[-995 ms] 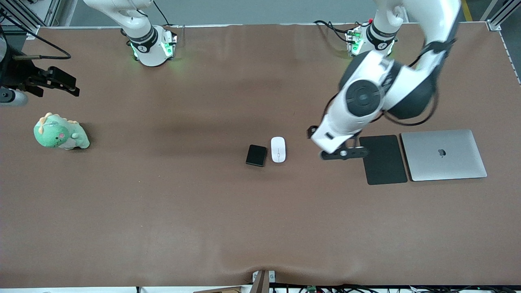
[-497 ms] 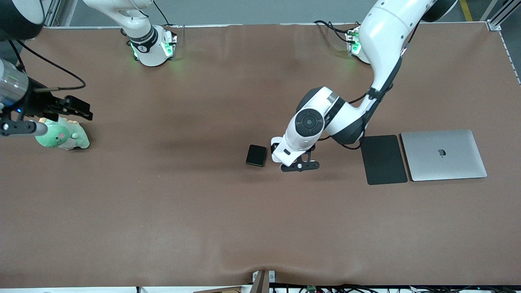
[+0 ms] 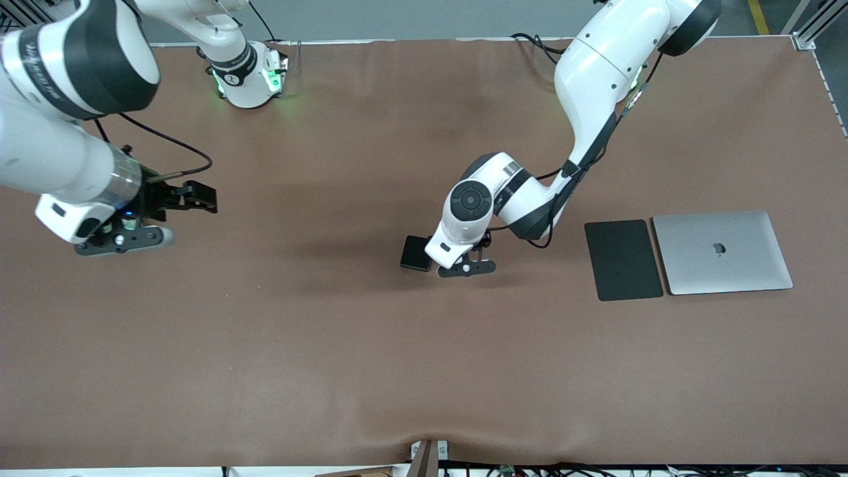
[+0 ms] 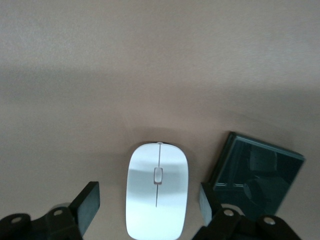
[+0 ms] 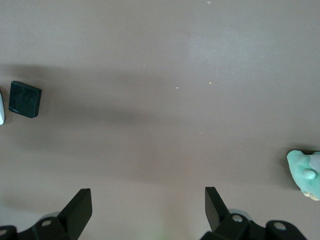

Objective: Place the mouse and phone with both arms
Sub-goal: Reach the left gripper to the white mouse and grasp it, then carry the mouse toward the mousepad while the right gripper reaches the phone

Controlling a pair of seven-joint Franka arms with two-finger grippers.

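Note:
The white mouse [image 4: 157,190] lies on the brown table between the open fingers of my left gripper [image 4: 149,207], which is low over it. In the front view the left hand [image 3: 467,267] hides the mouse. The black phone [image 3: 416,253] lies right beside the mouse, toward the right arm's end; it also shows in the left wrist view [image 4: 255,172]. My right gripper [image 5: 148,210] is open and empty over bare table near the right arm's end [image 3: 116,240]. The right wrist view shows the phone far off [image 5: 25,99].
A flat black mouse pad [image 3: 623,260] and a closed silver laptop [image 3: 721,252] lie side by side toward the left arm's end. A green plush dinosaur [image 5: 306,173] lies close to the right gripper; the right hand hides it in the front view.
My left gripper moved from beside the mouse pad to over the mouse, covering it in the front view. My right arm swung in from the table's end over the dinosaur.

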